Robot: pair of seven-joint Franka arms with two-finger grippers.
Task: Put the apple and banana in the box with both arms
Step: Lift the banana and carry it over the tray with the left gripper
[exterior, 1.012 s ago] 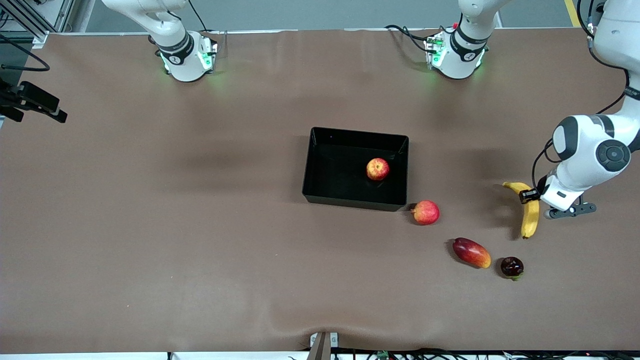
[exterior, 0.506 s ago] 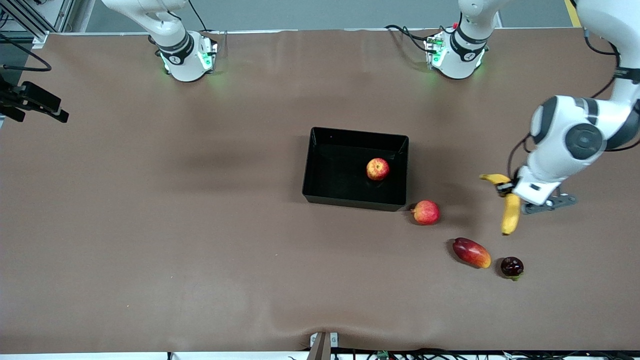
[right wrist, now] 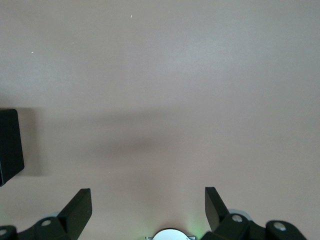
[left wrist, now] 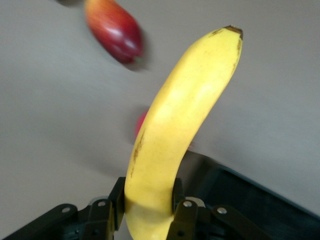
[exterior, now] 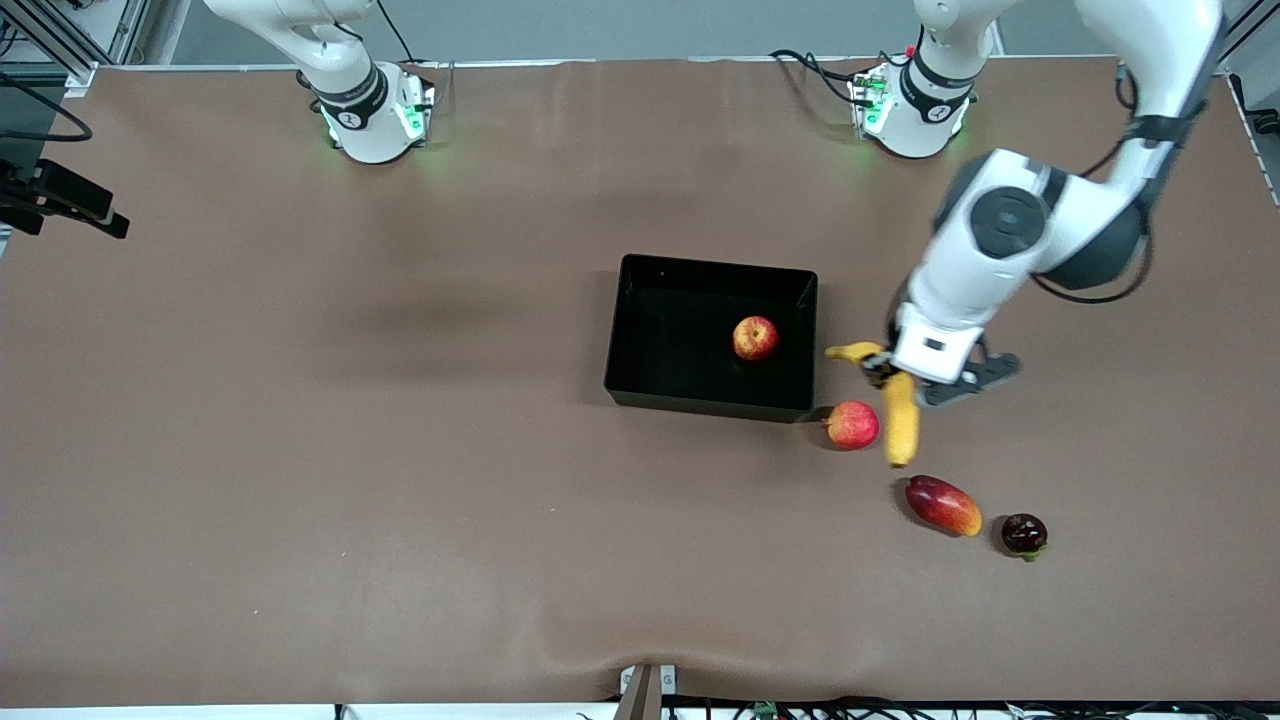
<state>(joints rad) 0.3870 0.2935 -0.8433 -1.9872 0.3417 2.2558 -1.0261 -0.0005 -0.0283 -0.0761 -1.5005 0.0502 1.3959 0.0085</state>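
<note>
Beside the box's (exterior: 812, 345) wall, the table is crowded by a pink-red apple (exterior: 852, 424) and a mango (exterior: 943, 505).

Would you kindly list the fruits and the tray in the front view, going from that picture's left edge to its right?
Black tray → small apple in the tray → pink-red apple → banana → mango → dark red fruit.

The bench (exterior: 300, 450) is a flat, matte brown. The box (exterior: 640, 340) is glossy black, and the apple (exterior: 755, 338) in it is red streaked with yellow. The banana (exterior: 900, 415) is bright yellow with brownish tips and a few brown flecks. A second apple (exterior: 852, 424) is pinkish red, the mango (exterior: 943, 505) red fading to yellow, a small fruit (exterior: 1024, 533) dark maroon. The arms (exterior: 1010, 230) are white with black discs.
</note>
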